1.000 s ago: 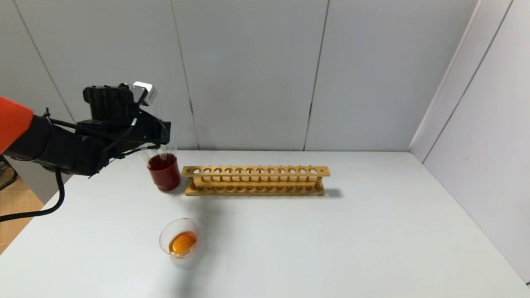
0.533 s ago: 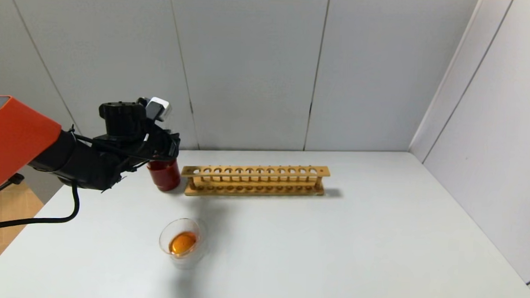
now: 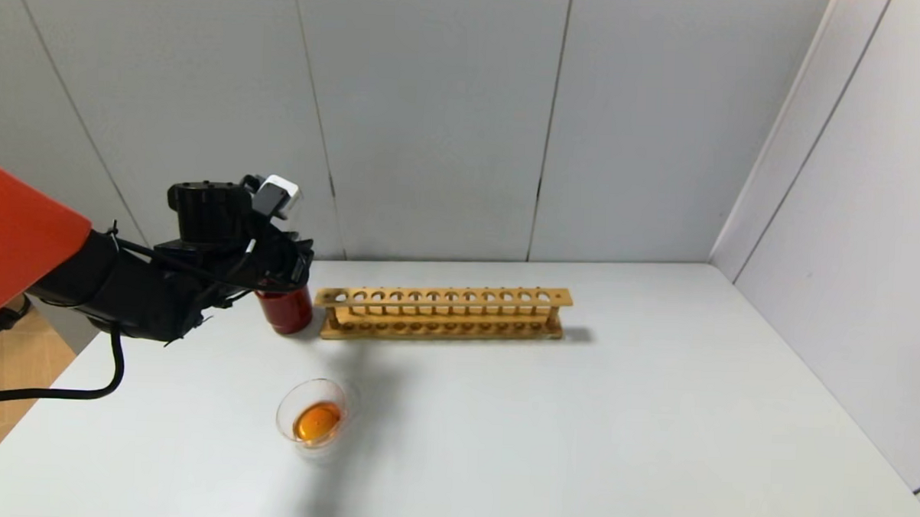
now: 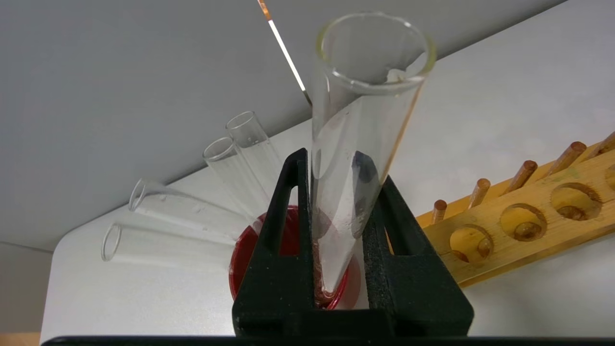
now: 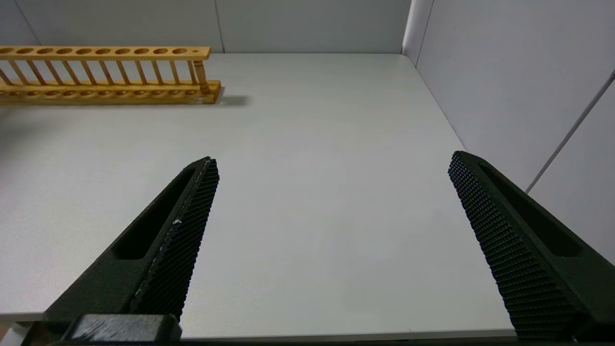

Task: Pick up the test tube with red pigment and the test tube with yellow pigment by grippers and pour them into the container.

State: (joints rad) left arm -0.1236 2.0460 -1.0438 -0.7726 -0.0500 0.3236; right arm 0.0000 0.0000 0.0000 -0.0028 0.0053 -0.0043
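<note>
My left gripper (image 3: 290,266) is at the back left, right over the dark red cup (image 3: 286,310). In the left wrist view it (image 4: 331,158) is shut on an upright, nearly empty test tube (image 4: 355,144) with a thin red-orange trace at its round bottom. That bottom sits at the cup's mouth (image 4: 245,250). The container (image 3: 315,418), a low clear glass dish, stands nearer the front and holds orange liquid. No tube with yellow liquid shows. My right gripper (image 5: 331,163) is open and empty above the table's right side.
Several empty clear tubes (image 4: 240,168) lean in the red cup. An empty wooden tube rack (image 3: 443,311) lies to the right of the cup, also in the right wrist view (image 5: 105,72). Walls close the back and right sides.
My left gripper has moved right and down with the tube, from beside and above the red cup to right over its mouth. The dish and rack have not moved.
</note>
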